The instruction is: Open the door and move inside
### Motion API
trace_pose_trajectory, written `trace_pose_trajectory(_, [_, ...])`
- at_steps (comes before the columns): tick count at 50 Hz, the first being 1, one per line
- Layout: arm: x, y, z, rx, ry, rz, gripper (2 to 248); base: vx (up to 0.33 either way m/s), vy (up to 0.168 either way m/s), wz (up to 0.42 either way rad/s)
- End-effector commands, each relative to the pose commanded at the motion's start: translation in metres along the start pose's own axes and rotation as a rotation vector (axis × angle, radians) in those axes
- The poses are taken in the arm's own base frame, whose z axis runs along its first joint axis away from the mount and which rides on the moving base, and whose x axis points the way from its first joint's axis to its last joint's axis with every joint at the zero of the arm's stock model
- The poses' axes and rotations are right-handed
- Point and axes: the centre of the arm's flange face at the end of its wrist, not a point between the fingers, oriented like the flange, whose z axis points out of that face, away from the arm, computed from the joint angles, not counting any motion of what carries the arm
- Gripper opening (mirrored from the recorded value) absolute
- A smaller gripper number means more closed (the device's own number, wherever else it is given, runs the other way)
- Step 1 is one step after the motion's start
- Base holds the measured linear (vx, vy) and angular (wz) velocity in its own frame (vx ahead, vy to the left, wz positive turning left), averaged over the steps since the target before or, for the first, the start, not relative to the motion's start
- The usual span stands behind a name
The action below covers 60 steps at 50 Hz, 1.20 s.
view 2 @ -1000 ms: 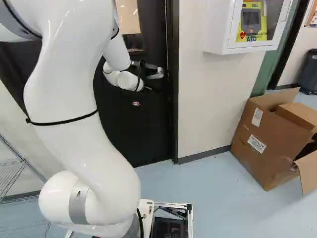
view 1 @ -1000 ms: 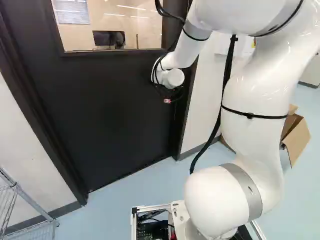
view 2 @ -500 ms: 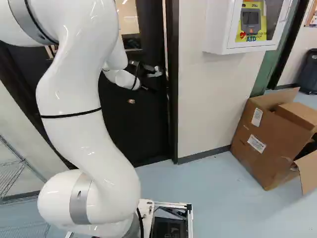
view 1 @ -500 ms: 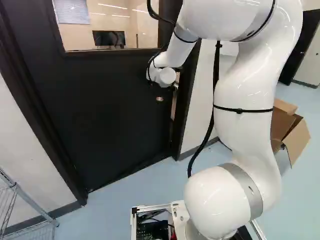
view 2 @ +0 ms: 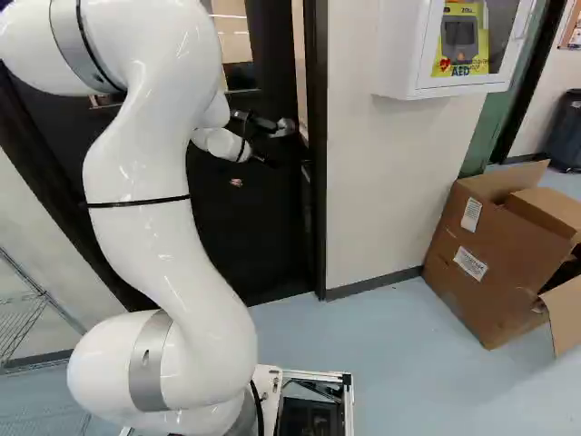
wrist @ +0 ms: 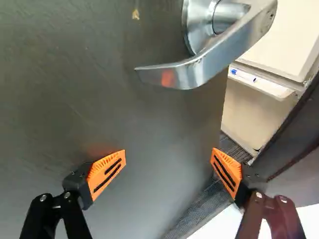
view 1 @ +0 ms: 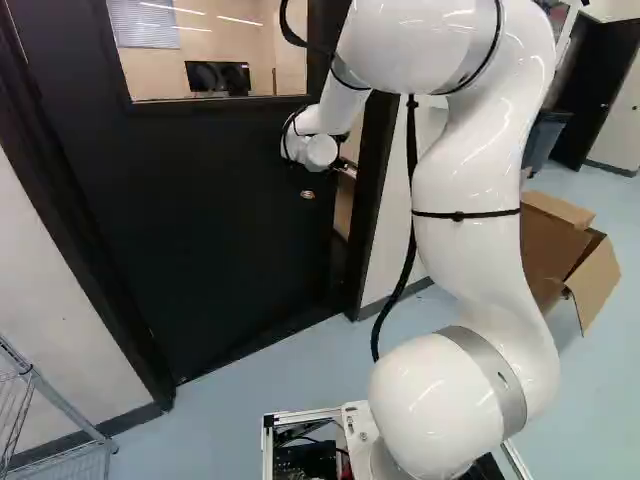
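- So right at the foot of the base views, the base's white open frame (view 2: 343,398) is holding a black electronics unit (view 2: 309,420), and the white arm (view 2: 168,263) is rising beside it.
- A wire rack (view 1: 52,388) is standing off at the left of the left base view. I can't tell what it's carrying.
- Over at the right of the right base view, a big cardboard box (view 2: 477,272) is sitting on the floor, flaps open, with a smaller brown box-like piece (view 2: 550,214) poking out.
- Up at the door, the gripper (view 2: 261,160) is hanging near the handle side, its two fingers standing spread wide, orange pads (wrist: 108,173) facing each other.
- The metal door handle (wrist: 202,62) is sticking out ahead of the gripper, clear of both fingers.
- The black door (view 1: 200,230) is standing partly open, with a gap showing along its handle edge.
- A white wall cabinet (view 2: 397,54) is hanging to the door's right, housing a yellow-and-grey device (view 2: 460,38).
- Further back, a dark bin (view 2: 565,134) is standing, contents hidden.
- Through the door's window, a black monitor (view 1: 217,77) is showing.
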Motion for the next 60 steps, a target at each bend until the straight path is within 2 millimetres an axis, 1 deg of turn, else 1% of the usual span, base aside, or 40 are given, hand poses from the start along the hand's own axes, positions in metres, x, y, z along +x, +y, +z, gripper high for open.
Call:
trace_pose_trajectory(16, [-0.001,-0.025,0.020,0.032,0.007,-0.011,247,0.000,0.000,0.000])
trace_pose_trajectory(25, [-0.004,-0.041,0.026,0.060,0.007,-0.039,247,0.000,0.000,0.000])
trace_pose_trajectory(34, [-0.009,-0.057,0.026,0.109,0.006,-0.113,247,0.000,0.000,0.000])
trace_pose_trajectory(51, [-0.024,-0.089,0.017,0.220,0.001,-0.292,247,0.000,0.000,0.000])
trace_pose_trajectory(60, [-0.030,-0.106,0.017,0.280,0.005,-0.386,247,0.000,0.000,0.000])
